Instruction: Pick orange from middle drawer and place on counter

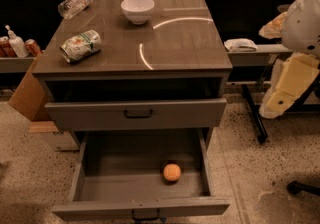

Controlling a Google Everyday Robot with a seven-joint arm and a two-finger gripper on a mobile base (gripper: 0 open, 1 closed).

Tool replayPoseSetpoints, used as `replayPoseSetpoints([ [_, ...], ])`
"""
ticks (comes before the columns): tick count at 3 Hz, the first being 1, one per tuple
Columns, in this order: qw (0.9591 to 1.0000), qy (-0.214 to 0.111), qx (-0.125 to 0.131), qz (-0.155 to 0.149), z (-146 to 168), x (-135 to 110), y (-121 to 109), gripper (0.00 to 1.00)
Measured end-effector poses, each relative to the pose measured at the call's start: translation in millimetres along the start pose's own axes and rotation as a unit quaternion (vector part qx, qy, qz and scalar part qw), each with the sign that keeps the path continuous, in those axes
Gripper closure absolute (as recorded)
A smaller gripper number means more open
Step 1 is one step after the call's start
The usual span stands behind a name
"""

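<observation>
The orange lies on the grey floor of the pulled-out middle drawer, right of centre and near the front panel. The glossy brown-grey counter tops the cabinet above it. My arm, with white and cream covers, hangs at the right edge of the camera view. The gripper is there, well to the right of the cabinet, about level with the upper drawer and far from the orange. Nothing shows in it.
On the counter stand a white bowl, a tipped can and a lying clear bottle. The drawer above is slightly out. A cardboard box stands at left, and a shelf with a cloth at right.
</observation>
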State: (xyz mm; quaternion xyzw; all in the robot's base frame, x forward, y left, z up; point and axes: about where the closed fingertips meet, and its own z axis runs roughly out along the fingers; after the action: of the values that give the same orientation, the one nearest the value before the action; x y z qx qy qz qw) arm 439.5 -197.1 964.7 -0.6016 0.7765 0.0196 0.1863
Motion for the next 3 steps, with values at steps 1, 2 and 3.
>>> replayPoseSetpoints([
  [1,0.9958,-0.08,-0.04,0.017,46.7,-8.1,20.1,0.0],
  [2,0.9921,-0.101,-0.065,0.037,66.5,-8.9,37.8,0.0],
  [3,0.9921,-0.101,-0.066,0.037,66.8,-9.1,38.1,0.0],
])
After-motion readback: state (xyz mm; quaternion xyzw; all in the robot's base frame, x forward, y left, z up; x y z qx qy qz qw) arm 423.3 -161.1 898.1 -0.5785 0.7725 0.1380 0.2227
